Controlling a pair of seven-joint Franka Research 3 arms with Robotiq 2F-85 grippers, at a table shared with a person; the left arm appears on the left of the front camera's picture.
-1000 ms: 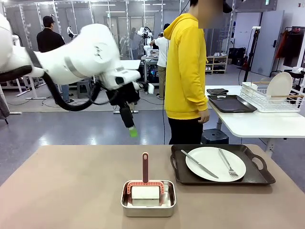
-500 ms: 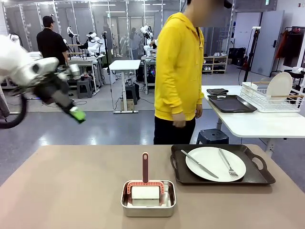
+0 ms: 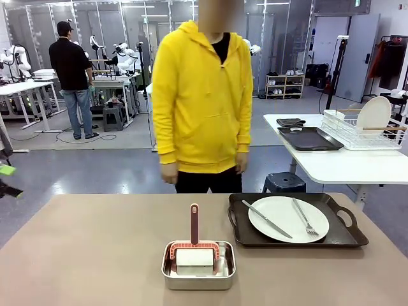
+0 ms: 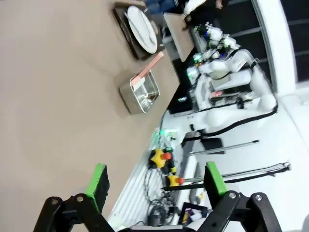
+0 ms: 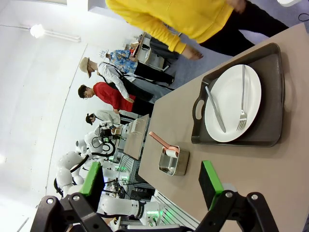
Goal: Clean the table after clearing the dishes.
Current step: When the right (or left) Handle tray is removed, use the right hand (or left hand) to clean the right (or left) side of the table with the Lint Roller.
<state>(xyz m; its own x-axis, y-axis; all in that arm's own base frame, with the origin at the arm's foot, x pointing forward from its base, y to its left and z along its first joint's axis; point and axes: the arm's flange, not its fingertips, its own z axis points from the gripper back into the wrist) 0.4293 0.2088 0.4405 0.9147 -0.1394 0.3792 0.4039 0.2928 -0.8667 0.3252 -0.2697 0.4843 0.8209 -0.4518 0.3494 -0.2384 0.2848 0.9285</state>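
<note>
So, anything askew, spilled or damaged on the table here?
Nothing stands out. The plate lies flat on the tray, knife and fork resting on it; the steel pan sits upright with its cleaning tool inside, and the table shows no spills.

Tan table, white plate on tray

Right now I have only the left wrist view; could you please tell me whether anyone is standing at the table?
Observer: Yes, a person in a yellow hoodie stands at the far side of the table, hands at their sides.
Operator: Thank you. What lies on the plate?
Observer: A knife and a fork lie apart on the white plate.
Operator: And the right gripper?
Observer: The right gripper is open and holds nothing.
</note>
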